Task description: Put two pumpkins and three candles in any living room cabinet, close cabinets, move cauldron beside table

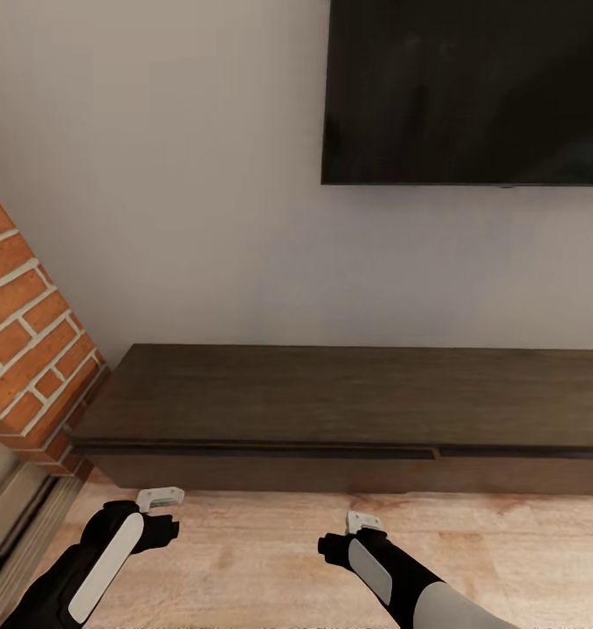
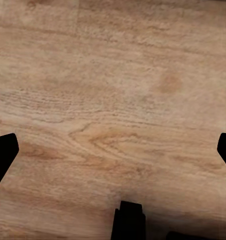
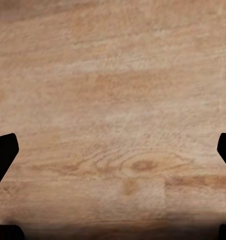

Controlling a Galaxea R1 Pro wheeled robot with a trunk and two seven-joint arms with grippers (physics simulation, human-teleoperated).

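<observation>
The cabinet [image 1: 348,411] stands against the wall under the television [image 1: 466,87], drawer fronts flush. Left gripper [image 2: 113,147] and right gripper [image 3: 113,147] hang over the wood floor [image 1: 270,559] — both spread wide, nothing grasped.

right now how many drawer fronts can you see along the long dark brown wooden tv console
2. On the long dark brown wooden TV console, a long front spans left to centre and a second begins right of the seam; more may lie beyond the picture's right edge.
</observation>
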